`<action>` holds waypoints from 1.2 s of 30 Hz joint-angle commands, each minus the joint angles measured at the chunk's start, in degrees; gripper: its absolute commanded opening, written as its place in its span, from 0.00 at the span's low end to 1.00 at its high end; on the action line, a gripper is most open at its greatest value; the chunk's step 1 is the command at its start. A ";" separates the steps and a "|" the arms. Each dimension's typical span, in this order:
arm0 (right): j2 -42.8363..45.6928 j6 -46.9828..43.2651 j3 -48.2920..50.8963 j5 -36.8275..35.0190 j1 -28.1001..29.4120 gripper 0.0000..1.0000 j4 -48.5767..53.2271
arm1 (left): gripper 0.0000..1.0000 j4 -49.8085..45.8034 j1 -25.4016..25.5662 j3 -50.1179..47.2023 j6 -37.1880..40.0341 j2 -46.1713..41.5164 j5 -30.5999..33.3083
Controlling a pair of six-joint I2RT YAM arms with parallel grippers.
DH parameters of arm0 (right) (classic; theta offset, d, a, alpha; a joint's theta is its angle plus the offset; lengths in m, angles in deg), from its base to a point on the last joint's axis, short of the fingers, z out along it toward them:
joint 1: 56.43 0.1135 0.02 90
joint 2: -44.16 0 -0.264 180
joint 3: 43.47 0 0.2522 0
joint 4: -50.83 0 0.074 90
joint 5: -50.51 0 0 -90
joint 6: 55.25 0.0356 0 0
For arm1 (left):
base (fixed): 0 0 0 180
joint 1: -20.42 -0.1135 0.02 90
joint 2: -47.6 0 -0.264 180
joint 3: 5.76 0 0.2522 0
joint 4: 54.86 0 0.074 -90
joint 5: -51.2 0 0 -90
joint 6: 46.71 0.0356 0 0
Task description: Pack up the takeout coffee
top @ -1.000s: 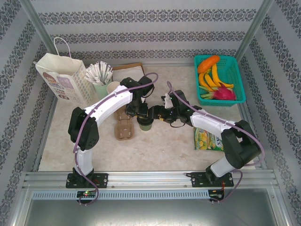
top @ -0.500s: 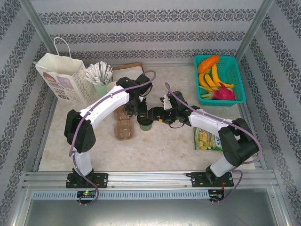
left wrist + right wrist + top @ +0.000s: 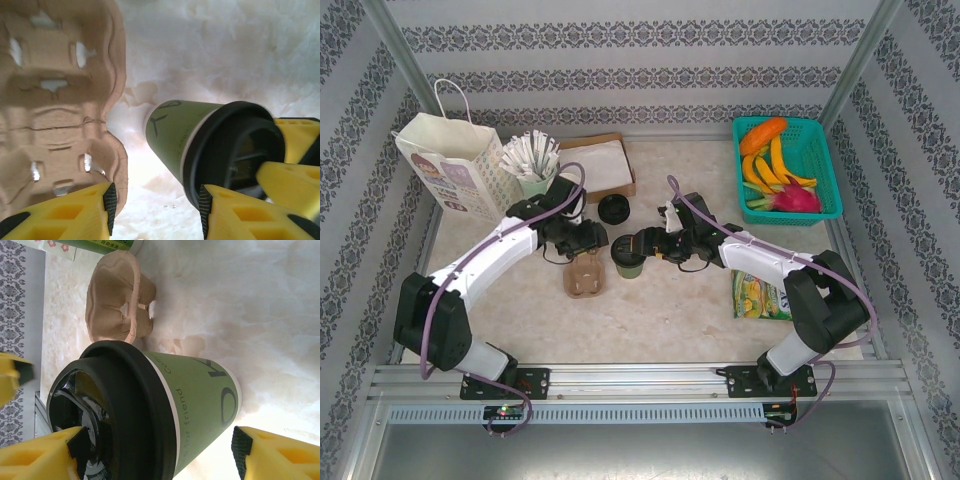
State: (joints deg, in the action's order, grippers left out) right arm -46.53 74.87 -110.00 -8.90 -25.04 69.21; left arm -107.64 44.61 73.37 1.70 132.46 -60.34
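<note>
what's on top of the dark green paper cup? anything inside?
A round black plastic lid caps the dark olive-green paper cup. The lid covers the opening, so whatever is inside cannot be seen.

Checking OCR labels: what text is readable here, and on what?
"for friend": on the side of the takeout coffee.
Larger letters on the same cup: cut off, unreadable.
Print on the paper bag: too small to read.
Print on the snack packet: too small to read.
</note>
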 commanded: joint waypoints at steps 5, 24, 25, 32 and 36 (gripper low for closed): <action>-0.97 -1.10 -0.78 -1.54 0.85 0.71 0.62 | 0.34 14.80 -1.33 -4.99 -5.24 0.95 -12.17; -2.79 0.00 0.08 -2.64 1.64 0.58 1.91 | 0.13 10.69 -1.33 -7.84 -3.25 8.27 -10.99; -3.15 0.13 0.08 -2.73 1.65 0.57 2.14 | 0.12 10.55 -1.29 -8.25 -3.02 8.98 -10.98; -3.79 0.31 0.26 -3.22 1.74 0.55 2.47 | 0.08 10.17 -1.24 -7.98 -3.48 10.18 -10.36; -3.79 0.31 -0.21 -3.27 1.68 0.54 2.75 | 0.08 7.00 -1.20 -5.40 -2.11 8.98 -8.82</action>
State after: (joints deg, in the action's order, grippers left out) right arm -47.21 75.15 -110.44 -10.28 -24.34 67.77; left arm -93.68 42.79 68.91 -1.77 137.77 -75.31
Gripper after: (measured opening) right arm 0.544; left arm 0.081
